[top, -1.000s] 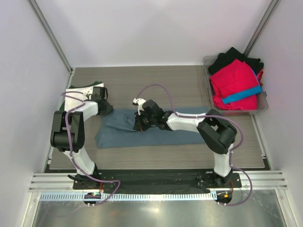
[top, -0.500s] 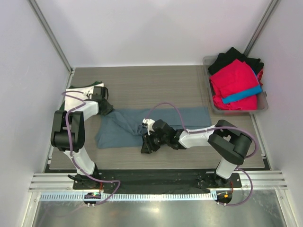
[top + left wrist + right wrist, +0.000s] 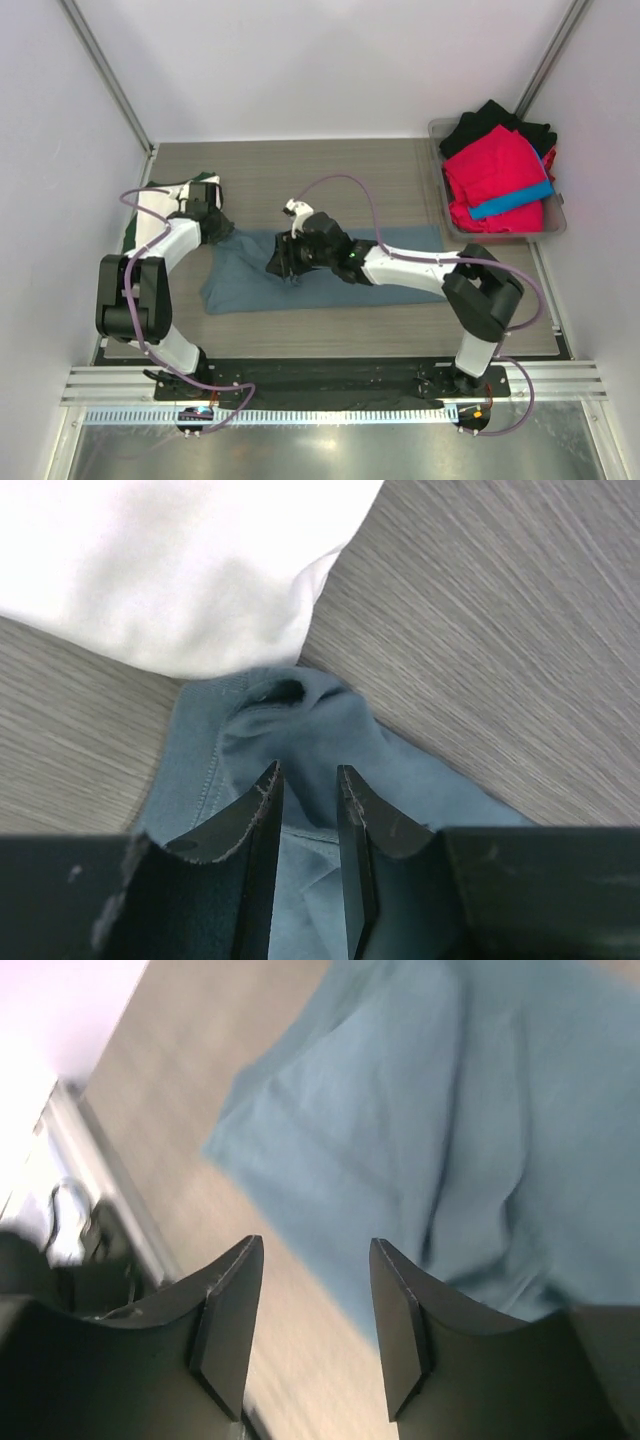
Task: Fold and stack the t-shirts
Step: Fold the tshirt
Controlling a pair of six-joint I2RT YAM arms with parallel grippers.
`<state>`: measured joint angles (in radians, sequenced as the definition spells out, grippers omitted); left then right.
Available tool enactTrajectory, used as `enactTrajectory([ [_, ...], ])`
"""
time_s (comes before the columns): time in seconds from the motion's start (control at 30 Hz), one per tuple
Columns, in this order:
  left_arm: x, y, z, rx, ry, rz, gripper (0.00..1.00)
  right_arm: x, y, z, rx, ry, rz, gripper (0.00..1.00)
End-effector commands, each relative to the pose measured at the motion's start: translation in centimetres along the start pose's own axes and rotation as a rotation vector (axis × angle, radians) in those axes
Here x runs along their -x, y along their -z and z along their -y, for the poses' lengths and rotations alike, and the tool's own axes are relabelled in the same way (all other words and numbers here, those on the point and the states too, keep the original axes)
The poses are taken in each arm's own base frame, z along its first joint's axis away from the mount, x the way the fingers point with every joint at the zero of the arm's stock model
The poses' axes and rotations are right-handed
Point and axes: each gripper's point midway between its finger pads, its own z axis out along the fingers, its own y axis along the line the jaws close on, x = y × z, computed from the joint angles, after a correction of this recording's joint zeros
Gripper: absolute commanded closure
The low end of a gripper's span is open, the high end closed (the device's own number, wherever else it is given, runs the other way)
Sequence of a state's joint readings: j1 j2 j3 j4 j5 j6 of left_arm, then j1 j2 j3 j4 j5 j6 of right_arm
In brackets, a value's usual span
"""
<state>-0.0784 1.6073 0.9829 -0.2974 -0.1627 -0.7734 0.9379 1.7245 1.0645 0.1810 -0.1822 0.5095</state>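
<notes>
— How many shirts do we count on the table (image 3: 300,170)?
— Nearest, one blue-grey shirt (image 3: 240,285), lying mid-table. Our right gripper (image 3: 310,1310) hovers over it, jaws wide and empty; our left gripper (image 3: 305,800) hovers just over its far-left corner, jaws almost closed.
— And beyond?
— One white shirt (image 3: 150,570) touching that corner — then one bin (image 3: 438,130) at the far right with one red shirt (image 3: 495,170), one black shirt (image 3: 490,115) and one bright blue shirt (image 3: 510,202).

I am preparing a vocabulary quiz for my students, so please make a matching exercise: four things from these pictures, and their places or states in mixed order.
1. blue-grey t-shirt
2. cream-white t-shirt
3. red t-shirt
4. right end effector

A. in the bin, far right
B. open, above blue-grey cloth
C. spread along the middle of the table
D. at the left side, next to a blue-grey corner

Pairs: 1-C, 2-D, 3-A, 4-B.
</notes>
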Motion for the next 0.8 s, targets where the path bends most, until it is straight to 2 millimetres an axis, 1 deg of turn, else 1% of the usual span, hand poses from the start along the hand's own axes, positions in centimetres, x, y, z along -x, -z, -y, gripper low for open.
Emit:
enactTrajectory([
  [0.0, -0.2, 0.9, 0.7, -0.057, -0.018, -0.001, 0.71, 3.6, -1.9, 1.3, -0.102, -0.035, 0.026, 0.48],
  [0.03, -0.4, 1.0, 0.7, -0.075, -0.013, 0.003, 0.71, 3.1, -3.0, 2.4, -0.143, -0.037, 0.002, 0.49],
  [0.07, -0.7, 1.0, 0.8, -0.086, -0.011, 0.0, 0.71, 2.5, -3.1, 3.2, -0.191, -0.04, -0.041, 0.51],
  [0.1, -0.9, 1.1, 0.9, -0.094, -0.013, -0.003, 0.71, 4.3, -3.7, 3.0, -0.199, -0.037, -0.016, 0.53],
  [0.13, -1.4, 1.0, 0.6, -0.09, -0.013, -0.013, 0.71, 4.5, -4.0, 3.3, -0.215, -0.034, -0.021, 0.54],
  [0.17, -1.6, 1.0, 0.5, -0.09, -0.015, -0.017, 0.71, 3.6, -4.8, 4.3, -0.244, -0.037, -0.053, 0.59],
  [0.2, -1.9, 1.0, 0.4, -0.089, -0.02, -0.022, 0.71, 4.6, -5.2, 4.0, -0.241, -0.03, -0.037, 0.6],
  [0.23, -2.1, 0.9, 0.2, -0.085, -0.022, -0.024, 0.71, 4.9, -5.4, 4.6, -0.256, -0.026, -0.033, 0.62],
  [0.27, -2.4, 0.9, 0.0, -0.08, -0.027, -0.028, 0.71, 4.3, -6.0, 5.5, -0.279, -0.028, -0.054, 0.62],
  [0.3, -2.4, 0.8, -0.1, -0.079, -0.032, -0.029, 0.71, 5.0, -6.3, 5.3, -0.276, -0.015, -0.044, 0.63],
  [0.33, -2.4, 0.6, -0.2, -0.075, -0.044, -0.025, 0.7, 5.4, -6.4, 6.2, -0.317, -0.008, -0.029, 0.63],
  [0.37, -2.4, 0.2, -0.3, -0.061, -0.049, -0.028, 0.71, 5.3, -6.6, 6.6, -0.332, -0.001, -0.039, 0.64],
  [0.4, -2.4, 0.0, -0.4, -0.05, -0.055, -0.031, 0.71, 5.3, -7.3, 6.9, -0.342, 0.013, -0.043, 0.64],
  [0.47, -2.6, -0.3, -0.7, -0.029, -0.064, -0.047, 0.72, 5.0, -7.7, 7.6, -0.37, 0.022, -0.063, 0.65],
  [0.5, -2.7, -0.4, -0.9, -0.02, -0.066, -0.049, 0.73, 4.6, -8.5, 8.1, -0.377, 0.025, -0.076, 0.65],
  [0.6, -2.4, -0.2, -1.5, 0.004, -0.065, -0.028, 0.73, 3.7, -9.3, 8.9, -0.389, 0.032, -0.106, 0.64],
  [0.7, -1.8, 0.0, -1.8, 0.023, -0.073, -0.002, 0.73, 2.8, -9.9, 9.2, -0.383, 0.028, -0.129, 0.64],
  [0.77, -1.6, 0.1, -1.8, 0.032, -0.076, 0.002, 0.73, 2.6, -10.1, 9.1, -0.378, 0.024, -0.135, 0.64],
])
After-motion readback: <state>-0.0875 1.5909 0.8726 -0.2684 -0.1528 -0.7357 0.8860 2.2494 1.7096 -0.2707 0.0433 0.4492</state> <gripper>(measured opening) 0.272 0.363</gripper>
